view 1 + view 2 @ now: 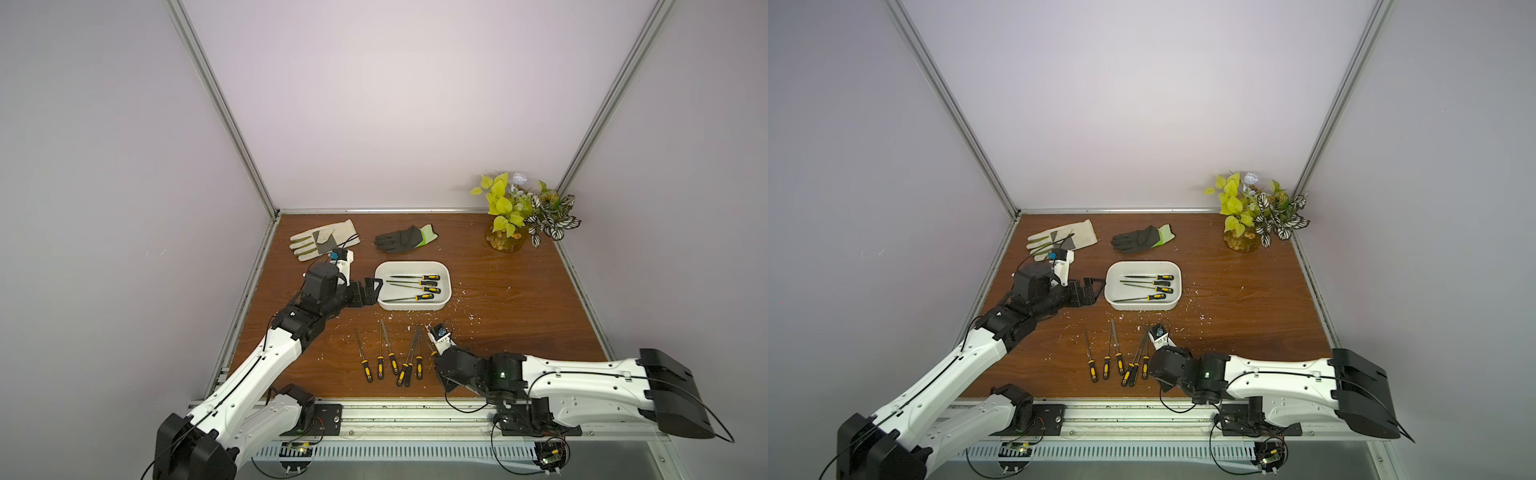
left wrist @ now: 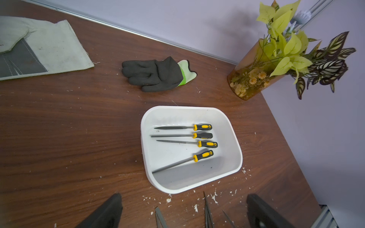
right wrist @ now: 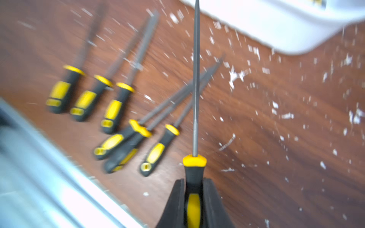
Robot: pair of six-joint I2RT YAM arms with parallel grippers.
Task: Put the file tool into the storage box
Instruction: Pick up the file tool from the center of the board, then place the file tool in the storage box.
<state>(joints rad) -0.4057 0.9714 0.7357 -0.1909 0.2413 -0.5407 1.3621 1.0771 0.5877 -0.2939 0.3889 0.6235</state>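
Grips file tool [image 3: 196, 79] by handle in right end effector [image 3: 194, 181]. Holds left end effector [image 2: 184, 195] wide beside the storage box [image 2: 197, 107] (four files [image 2: 183, 135] inside).

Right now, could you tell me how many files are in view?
11: four in the storage box, six on the table, one file in the right gripper. None looks hidden.
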